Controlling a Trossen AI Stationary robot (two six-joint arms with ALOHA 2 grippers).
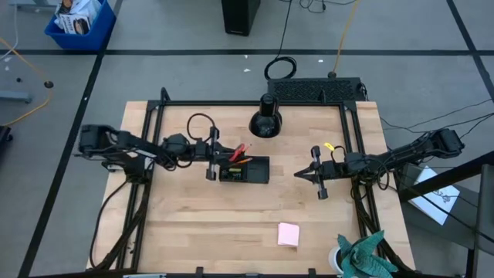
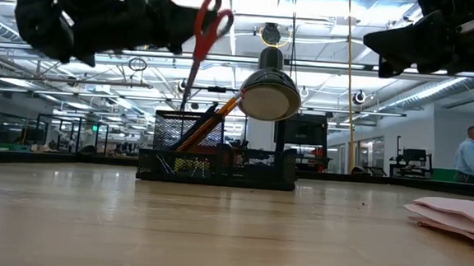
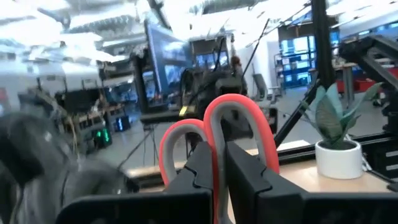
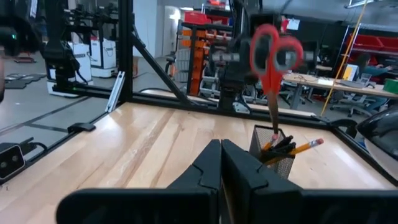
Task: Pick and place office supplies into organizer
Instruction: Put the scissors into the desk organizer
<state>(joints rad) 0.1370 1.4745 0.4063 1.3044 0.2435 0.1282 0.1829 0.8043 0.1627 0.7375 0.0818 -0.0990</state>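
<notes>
Two arms over the bench, only the left one busy. Left tool sits at the organizer's left end, raised off the wood; in the left wrist view its fingers are clamped narrow on the red-handled scissors, gripping just below the handle loops. Low view shows the scissors near upright, slightly tilted, handles up, blades running down into the taller mesh end of the organizer. An orange pencil leans out of the same tall section; thin black pens sit beside it in the right wrist view. Small yellow-green bits show through the mesh in the lower part.

Organizer is on the bench just left of centre, in front of the round black cone-shaped object and apart from it.

Right tool hangs above the bench on the right side, well apart from the organizer, pointed toward it; fingers pressed together, nothing between them.

Pink sticky-note pad lies flat on the bench near the front edge, right of centre, well clear of both tools. Potted plant at the front right corner.
</notes>
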